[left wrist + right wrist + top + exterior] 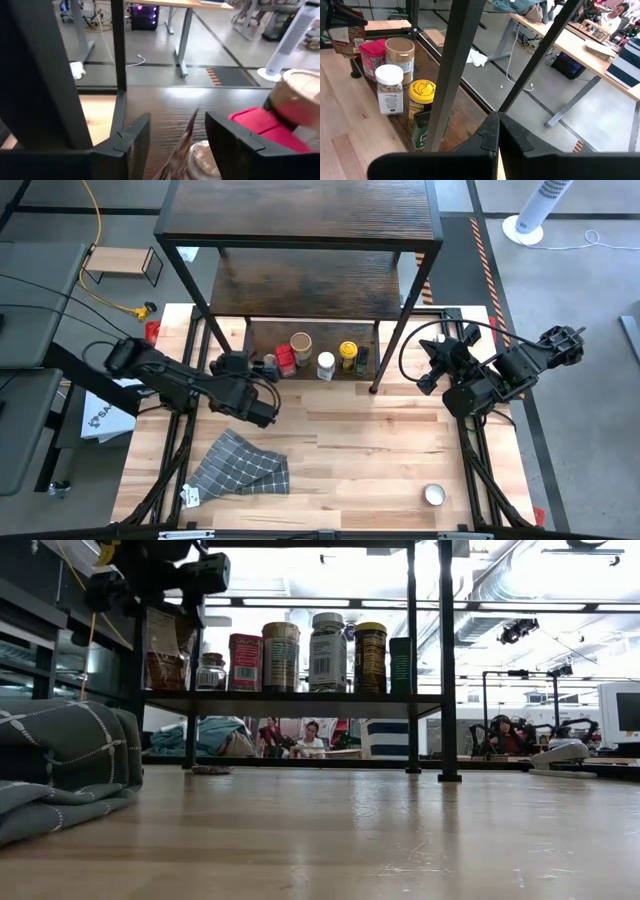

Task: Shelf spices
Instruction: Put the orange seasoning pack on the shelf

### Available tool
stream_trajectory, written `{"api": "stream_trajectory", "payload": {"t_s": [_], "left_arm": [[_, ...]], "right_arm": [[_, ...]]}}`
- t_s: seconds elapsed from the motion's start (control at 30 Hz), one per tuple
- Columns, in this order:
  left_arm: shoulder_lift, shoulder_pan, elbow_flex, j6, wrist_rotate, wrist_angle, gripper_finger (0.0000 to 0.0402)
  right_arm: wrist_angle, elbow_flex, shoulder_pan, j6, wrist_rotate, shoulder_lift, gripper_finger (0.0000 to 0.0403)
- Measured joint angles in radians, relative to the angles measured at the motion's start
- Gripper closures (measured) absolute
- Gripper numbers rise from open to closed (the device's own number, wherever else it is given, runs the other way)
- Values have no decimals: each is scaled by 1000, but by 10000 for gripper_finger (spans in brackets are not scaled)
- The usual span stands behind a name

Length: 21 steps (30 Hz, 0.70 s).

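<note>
The shelf (300, 220) stands at the table's far side. Along its lowest board (165, 107) stand the spices: a red tin (285, 358), a tan-lidded jar (301, 343), a white-lidded jar (326, 365), a yellow-lidded jar (348, 352) and a dark green tin (422, 131). At the row's left end are a brown pouch (165, 652) and a small jar (212, 671). My left gripper (177, 125) is open at that end, with the pouch's top edge (187, 131) between its fingers and a gap on each side. My right gripper (497, 125) is shut and holds nothing, raised by the shelf's right front post.
A folded grey checked cloth (240, 465) lies near the table's front left. A small white round thing (434, 495) sits near the front right. The shelf's thin black posts (375, 385) stand on the table. A small light-wood stand (120, 260) is off the table at far left.
</note>
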Motion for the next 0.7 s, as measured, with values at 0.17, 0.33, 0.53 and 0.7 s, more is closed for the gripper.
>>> {"api": "stream_trajectory", "payload": {"t_s": [0.17,0.33,0.53,0.7], "left_arm": [[-33,0,1,16,-48,-2,196],[-76,0,1,16,-84,-1,177],[-140,0,1,45,-122,-2,164],[-195,-21,1,126,-69,34,162]], "right_arm": [[0,0,0,0,0,0,403],[1,0,0,0,-1,0,403],[1,0,0,0,-1,0,403],[1,0,0,0,-2,0,403]]}}
